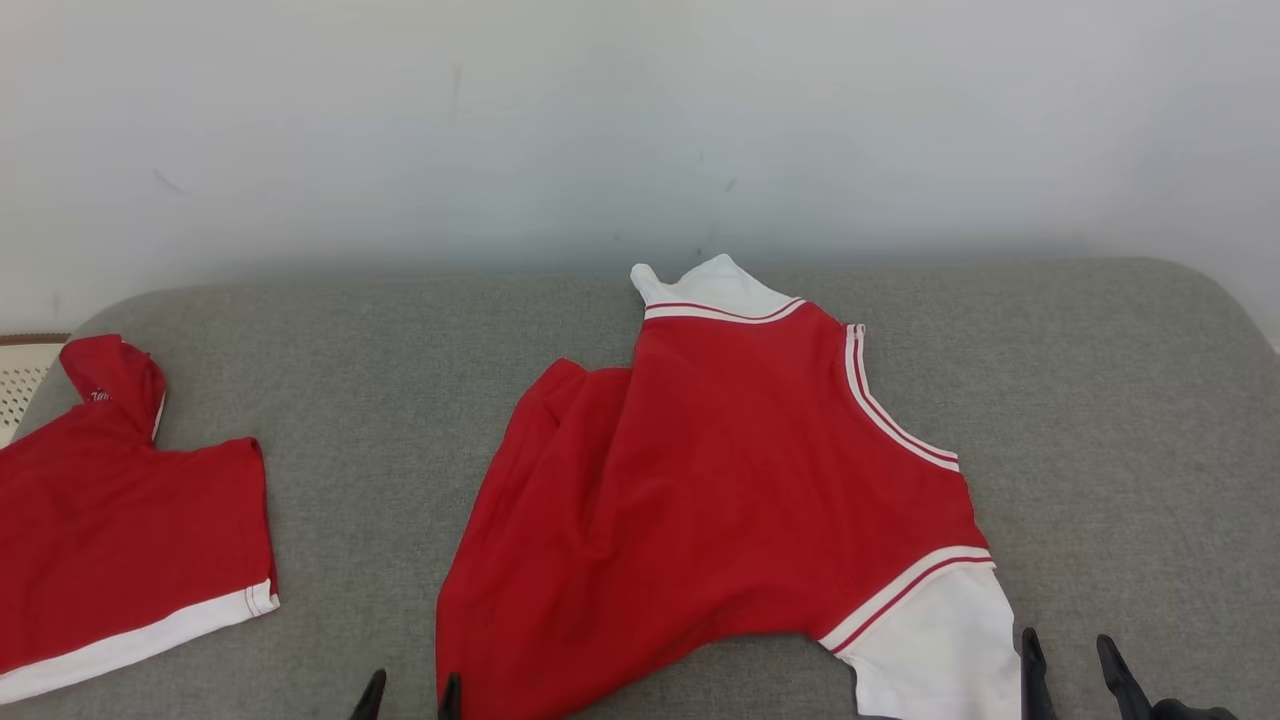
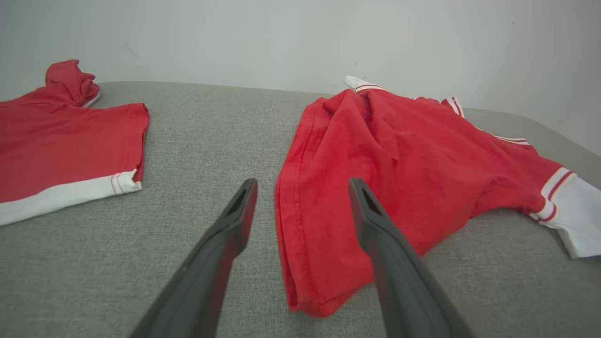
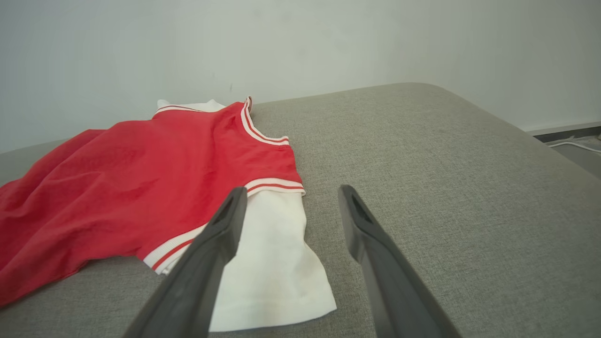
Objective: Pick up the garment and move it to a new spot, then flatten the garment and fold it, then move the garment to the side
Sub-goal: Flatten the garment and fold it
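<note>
Left pincer [image 2: 303, 188] first: its two dark fingers were spread wide and gripped nothing. It sat low at the near edge of the grey cushioned surface [image 1: 1100, 400]. The near left hem of the red jersey [image 1: 720, 480] ran right up between those fingers. In the left wrist view one finger was over bare grey fabric and the other was over red cloth. Whether that finger touched the cloth, I couldn't tell.

Over to the right pincer [image 3: 292, 192], which had the same story, with its fingers parted wide and empty. The jersey's near white sleeve [image 3: 272, 263] lay just beneath it. The sleeve's outer edge fell between the two fingers, so one finger was over white and the other over the grey surface.

Out from there, the jersey sprawled across the middle of the surface, rumpled and bunched along its left side. Its red-and-white striped trim was showing, and its far white sleeve [image 1: 715, 285] pointed toward the pale wall [image 1: 600, 120].

Well apart on the left lay a second red garment [image 1: 120, 540] with a white band along its near edge, lying flat apart from a bunched corner at the back. Behind it, at the frame's edge, was a pale perforated object [image 1: 25, 385] that I couldn't make out.
</note>
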{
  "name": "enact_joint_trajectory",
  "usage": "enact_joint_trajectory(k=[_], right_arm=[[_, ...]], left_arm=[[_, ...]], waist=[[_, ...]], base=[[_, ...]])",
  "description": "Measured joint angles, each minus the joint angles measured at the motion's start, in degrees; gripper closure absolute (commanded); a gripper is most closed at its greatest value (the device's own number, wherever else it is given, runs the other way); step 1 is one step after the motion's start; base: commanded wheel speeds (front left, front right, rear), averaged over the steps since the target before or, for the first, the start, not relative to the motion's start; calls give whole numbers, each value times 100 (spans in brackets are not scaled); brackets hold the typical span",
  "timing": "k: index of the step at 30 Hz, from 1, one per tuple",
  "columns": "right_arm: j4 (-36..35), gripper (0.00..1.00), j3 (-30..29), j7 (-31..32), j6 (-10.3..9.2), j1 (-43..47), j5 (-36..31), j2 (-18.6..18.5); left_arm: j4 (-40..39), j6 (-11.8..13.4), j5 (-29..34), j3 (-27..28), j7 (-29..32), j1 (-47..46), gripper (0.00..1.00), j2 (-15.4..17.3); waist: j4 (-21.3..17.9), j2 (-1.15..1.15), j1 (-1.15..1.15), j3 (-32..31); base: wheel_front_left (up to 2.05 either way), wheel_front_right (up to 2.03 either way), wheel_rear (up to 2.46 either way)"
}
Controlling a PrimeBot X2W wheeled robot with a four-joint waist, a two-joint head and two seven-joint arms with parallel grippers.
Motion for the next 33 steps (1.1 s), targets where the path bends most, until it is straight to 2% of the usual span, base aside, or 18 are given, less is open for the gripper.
enact_joint_trajectory(k=[7, 14, 25, 29, 30, 31, 32, 33], right_arm=[[464, 0, -166, 109, 0, -76, -109, -12], [1332, 0, -225, 131, 0, -402, -140, -71], [2517, 0, -83, -93, 0, -982, -132, -102], [3000, 2, 10, -154, 0, -1246, -132, -92], [3127, 18, 24, -156, 0, -1320, -130, -90], [3245, 61, 46, -162, 0, -1404, -122, -89], [3355, 83, 60, -198, 0, -1502, -119, -90], [3438, 100, 73, -220, 0, -1582, -111, -91]], left_arm=[[626, -174, -68, -198, -18, -36, 0, -54], [1436, -267, -162, -267, -43, -240, 0, -133], [1790, -300, -159, -232, -44, -495, 0, -190], [2001, -419, -155, -253, -45, -603, 0, -199], [2054, -443, -155, -245, -45, -652, 46, -205], [2120, -452, -156, -248, -45, -714, 95, -208], [2205, -492, -149, -258, -45, -777, 100, -207], [2249, -492, -135, -258, -45, -825, 100, -208]], waist=[[-38, 0, 0, 76], [-105, 0, 0, 153], [-185, 0, 0, 215], [-198, 0, 0, 252], [-199, 0, 0, 268], [-202, 0, 0, 285], [-206, 0, 0, 303], [-211, 0, 0, 319]], base=[[0, 0, 0], [0, 0, 0], [0, 0, 0], [0, 0, 0], [0, 0, 0], [0, 0, 0], [0, 0, 0], [0, 0, 0]])
